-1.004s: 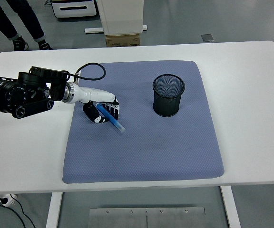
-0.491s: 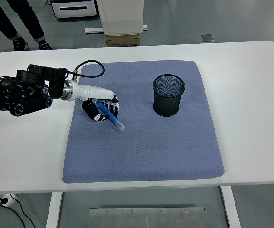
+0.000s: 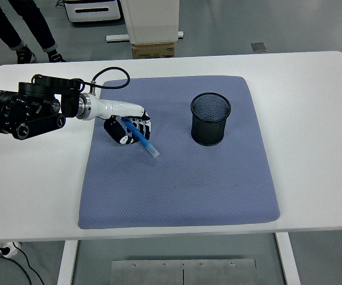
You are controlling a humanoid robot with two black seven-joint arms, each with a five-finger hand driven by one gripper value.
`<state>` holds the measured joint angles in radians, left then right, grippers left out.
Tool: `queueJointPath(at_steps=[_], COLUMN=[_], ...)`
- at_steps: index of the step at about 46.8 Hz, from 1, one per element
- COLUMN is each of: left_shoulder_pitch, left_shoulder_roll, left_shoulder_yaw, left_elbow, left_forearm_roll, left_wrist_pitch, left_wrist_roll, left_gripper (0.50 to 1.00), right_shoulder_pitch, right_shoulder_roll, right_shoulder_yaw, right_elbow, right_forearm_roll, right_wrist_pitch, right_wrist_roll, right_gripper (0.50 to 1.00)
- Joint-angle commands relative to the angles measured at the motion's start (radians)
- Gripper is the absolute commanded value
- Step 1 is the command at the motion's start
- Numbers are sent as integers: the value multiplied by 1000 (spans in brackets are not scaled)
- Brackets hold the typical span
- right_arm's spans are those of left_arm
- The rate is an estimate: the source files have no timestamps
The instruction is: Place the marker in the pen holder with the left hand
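Here the left hand [image 3: 127,129] has its fingers wrapped around the upper end of a blue marker [image 3: 142,141], so the marker slants down and to the right out of the fist, its free tip pointing toward the near side of the mat [image 3: 177,190]. That slant makes sense as a carrying grip: held by one end, the other end can lead into an opening. Whether the tip touches the mat or hangs just above it cannot be told.

The holder [image 3: 210,119], a black mesh cup, stands upright on the mat, to the right of the hand and clear of it, mouth up and seemingly with nothing in it. Standing open like that, it probably needs the marker brought over its rim and turned more upright before release. So the marker is not yet in the holder; it sits to the holder's left, in the hand.

Counted: one marker, one holder, one mat, one table [image 3: 313,89], one robot arm in view. Beyond the table, left of the holder, a person's legs [image 3: 22,27] show.
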<state>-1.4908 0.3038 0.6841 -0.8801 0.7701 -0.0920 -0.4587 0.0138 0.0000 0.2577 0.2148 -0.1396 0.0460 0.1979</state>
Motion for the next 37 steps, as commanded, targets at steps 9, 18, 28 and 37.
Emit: queueJointPath(at_steps=[9, 18, 28, 37], left_shoulder_pitch=[0, -6, -13, -23], left_shoulder_roll=[1, 3, 6, 8], left_shoulder_yaw=[-15, -20, -21, -25], left_elbow=[1, 1, 1, 0], left_forearm_roll=[-28, -74, -121, -192], left_wrist_pitch=[-2, -3, -3, -5], left_wrist_roll=[-2, -2, -3, -3], left_gripper=[500, 500, 500, 500], right_shoulder_pitch=[0, 0, 0, 0], right_shoulder_roll=[0, 0, 0, 0], right_shoulder_yaw=[0, 0, 0, 0], right_elbow=[0, 0, 0, 0], right_forearm_roll=[0, 0, 0, 0], right_wrist_pitch=[0, 0, 0, 0], right_wrist_roll=[0, 0, 0, 0], right_gripper=[1000, 1000, 1000, 1000])
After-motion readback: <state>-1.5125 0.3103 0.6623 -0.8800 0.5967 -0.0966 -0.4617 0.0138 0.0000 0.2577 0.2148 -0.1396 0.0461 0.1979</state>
